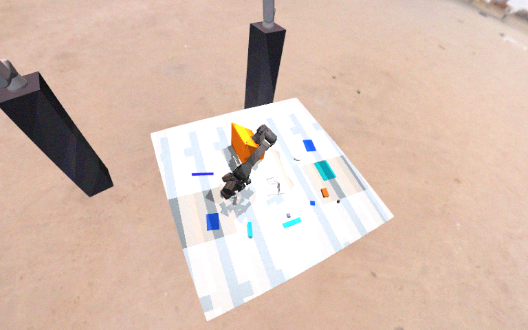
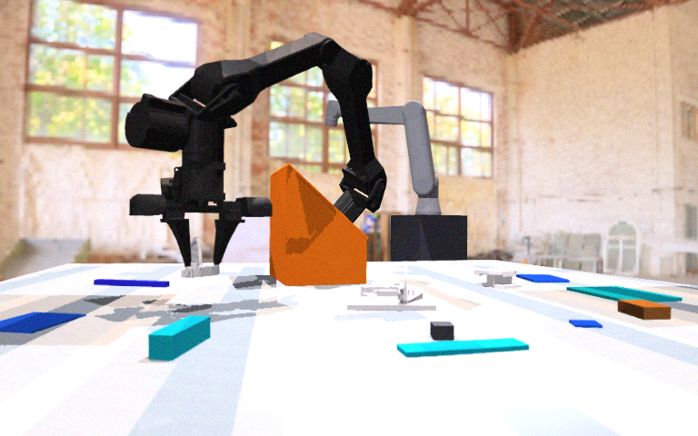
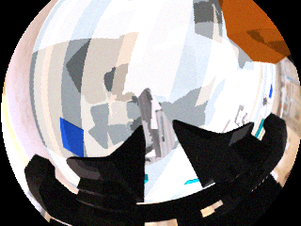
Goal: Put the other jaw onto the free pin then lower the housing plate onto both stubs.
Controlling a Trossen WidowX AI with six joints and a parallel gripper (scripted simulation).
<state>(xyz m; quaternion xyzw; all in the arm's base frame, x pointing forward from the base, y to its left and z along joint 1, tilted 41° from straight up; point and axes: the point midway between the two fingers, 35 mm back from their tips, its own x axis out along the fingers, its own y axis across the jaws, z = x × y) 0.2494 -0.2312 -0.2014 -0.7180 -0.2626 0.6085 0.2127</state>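
Note:
My gripper points down and is shut on a loose grey-white jaw. The jaw has an upright fin between the fingers and hangs a little above the table, left of the orange wedge. The white base lies flat at mid-table, to the right of my gripper in the exterior view. Another jaw with a thin upright fin stands on it. The pins and teeth are too washed out to tell apart. A small white piece, seemingly the housing plate, lies farther right and back.
The tall orange wedge stands between my gripper and the arm's base. A cyan block, a black cube, a flat cyan bar, blue pieces and an orange-brown block lie around.

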